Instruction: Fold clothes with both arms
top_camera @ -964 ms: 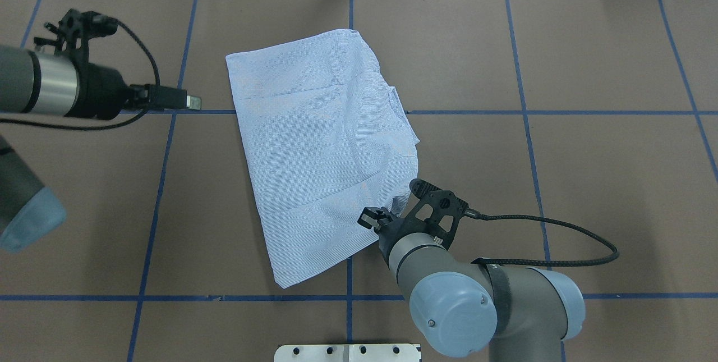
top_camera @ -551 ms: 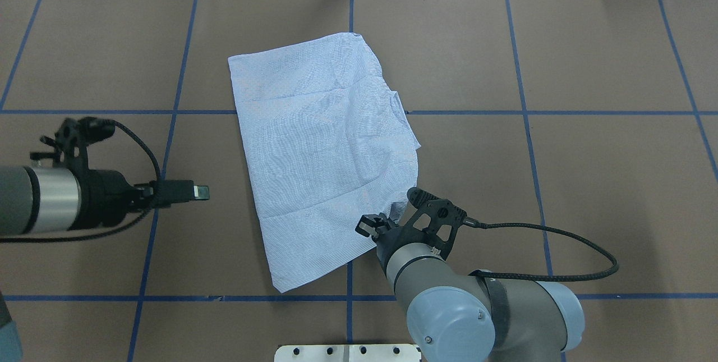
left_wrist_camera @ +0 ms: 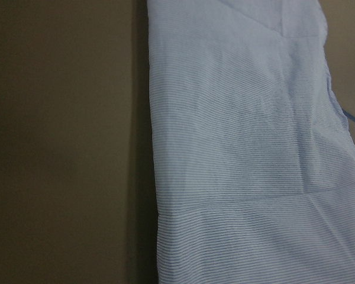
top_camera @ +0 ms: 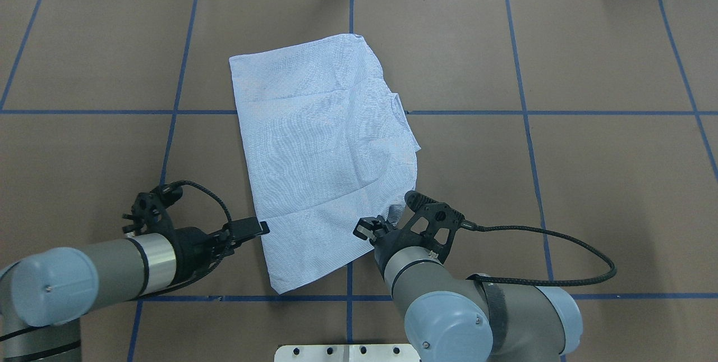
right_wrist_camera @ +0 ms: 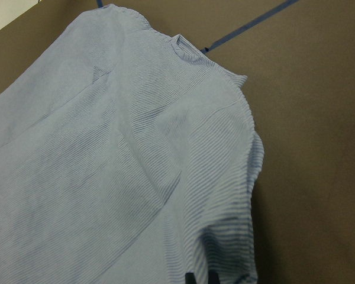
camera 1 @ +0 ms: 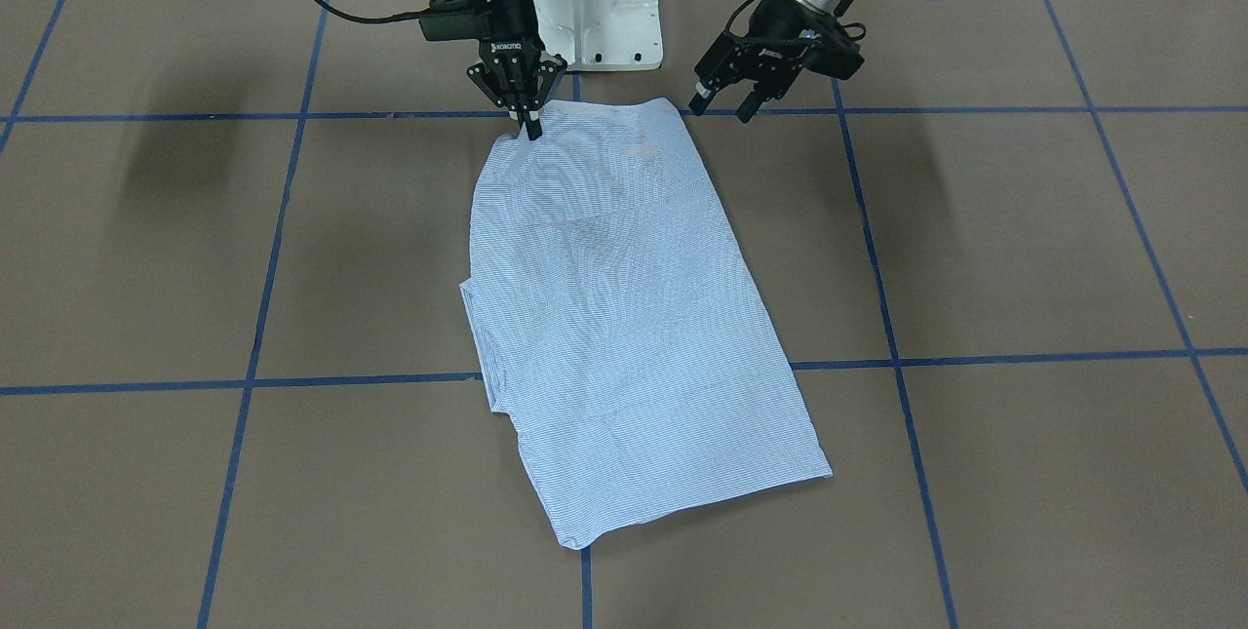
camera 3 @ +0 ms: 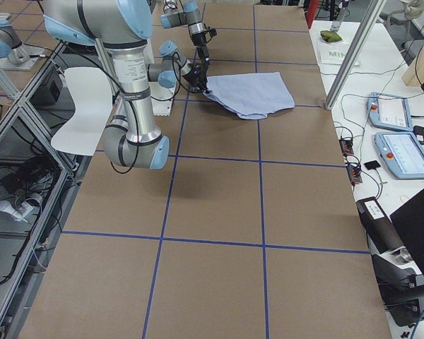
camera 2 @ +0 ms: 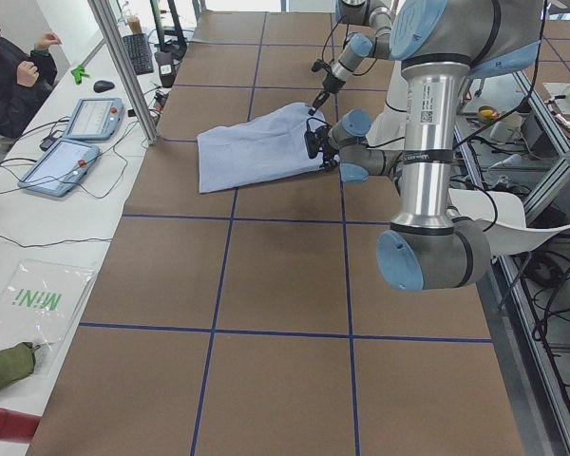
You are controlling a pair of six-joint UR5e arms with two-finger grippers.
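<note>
**LEFT GRIPPER MOVED UP TO THE FREE CORNER; RIGHT GRIP UNCHANGED**

The black two-finger right gripper (camera 1: 529, 127) remains closed. Its fingertips pinch one robot-side corner of the light blue, finely white-striped shirt (top_camera: 320, 149), and the fabric bunches at the pinch.

The black two-finger left gripper (camera 1: 723, 108) has its fingers apart and holds nothing. Within the last second it has travelled from out toward the table's left edge to a position just beside the shirt's other robot-side corner. No contact with the fabric is visible.

The shirt has barely shifted. It lies flat as a long folded panel across the middle of the brown paper-covered table (top_camera: 589, 182), with one short end toward the robot-side edge and the other toward the far edge.

Both robot-side corners are now attended. The left gripper probably closes on its corner next, so both arms can lift together. That fold has not begun.
</note>
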